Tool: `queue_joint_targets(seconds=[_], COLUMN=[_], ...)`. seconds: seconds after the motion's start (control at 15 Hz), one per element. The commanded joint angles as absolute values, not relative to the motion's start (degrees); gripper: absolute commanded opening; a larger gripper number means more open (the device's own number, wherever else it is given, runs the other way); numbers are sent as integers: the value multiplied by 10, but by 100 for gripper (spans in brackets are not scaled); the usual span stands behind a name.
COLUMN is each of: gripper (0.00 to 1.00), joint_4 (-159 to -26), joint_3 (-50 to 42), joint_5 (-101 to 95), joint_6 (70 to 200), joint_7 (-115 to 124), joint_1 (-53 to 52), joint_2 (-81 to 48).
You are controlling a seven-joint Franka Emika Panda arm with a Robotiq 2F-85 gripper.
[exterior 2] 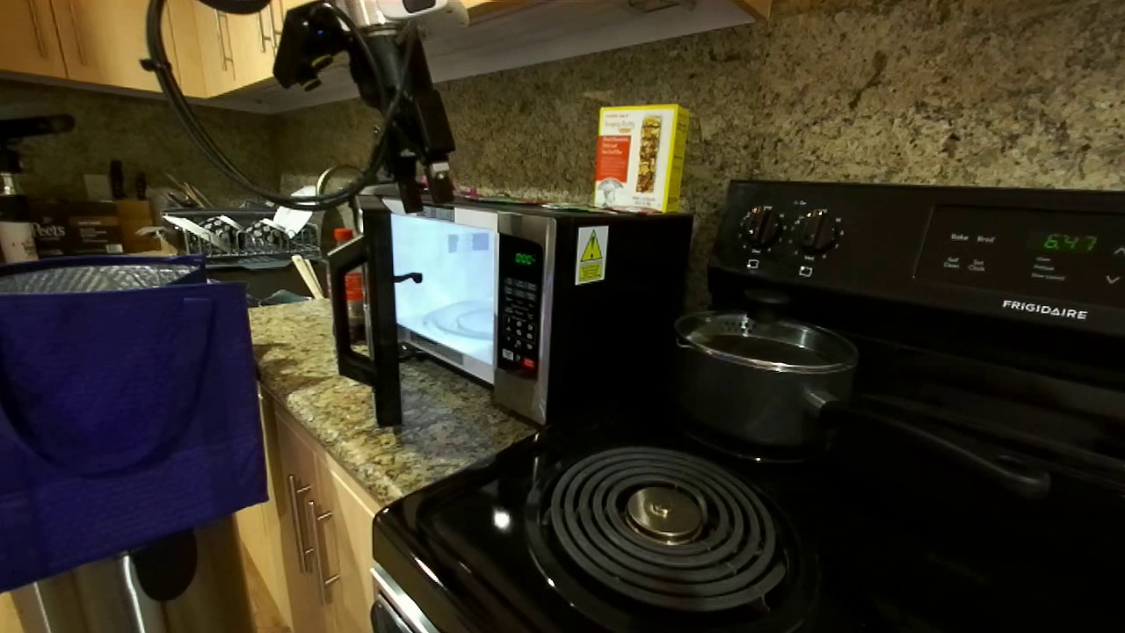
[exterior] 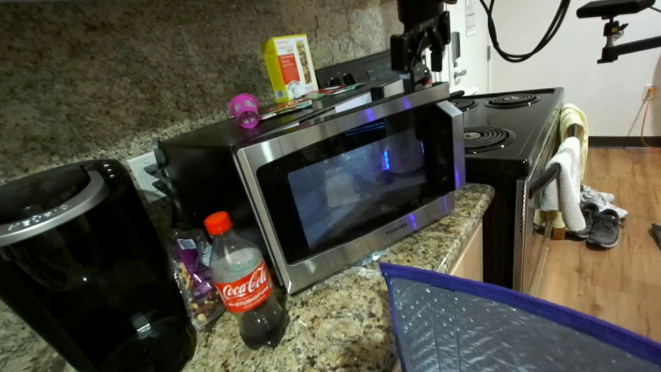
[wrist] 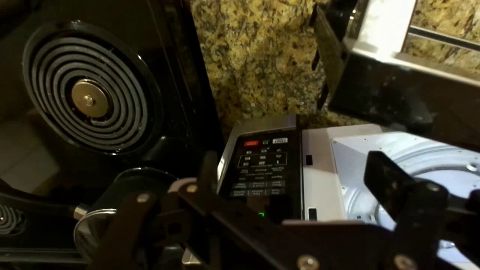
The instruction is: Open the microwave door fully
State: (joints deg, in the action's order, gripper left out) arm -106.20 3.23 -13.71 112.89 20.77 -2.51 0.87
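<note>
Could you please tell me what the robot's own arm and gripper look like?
The gripper is black, with angular jointed links, round metallic screw heads and two blunt dark fingers. In an exterior view, a whitish part of the arm shows above it, and black cables hang in a loop beside it. Most of the arm is out of frame, and no lettering is readable.

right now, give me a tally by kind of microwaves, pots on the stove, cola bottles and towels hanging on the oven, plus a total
Microwave: 1
Pot: 1
Cola bottle: 1
Towels, one white, one yellow: 2
Total: 5
</note>
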Motion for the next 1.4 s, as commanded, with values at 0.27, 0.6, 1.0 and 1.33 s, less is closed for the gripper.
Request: queue_joint_targets(seconds=[0.27,0.6,1.0,1.33], gripper=[100,100,100,100], joint_4=[-1083,-1095,-1115,-1131], joint_3=[43,48,49,57], joint_5=[-133,-114,-71,-30], joint_6=[1050,1037,1041,1037], joint_7=[242,234,210,173], joint_1=[-34,-37,-41,-48], joint_2=[52,62,69,71])
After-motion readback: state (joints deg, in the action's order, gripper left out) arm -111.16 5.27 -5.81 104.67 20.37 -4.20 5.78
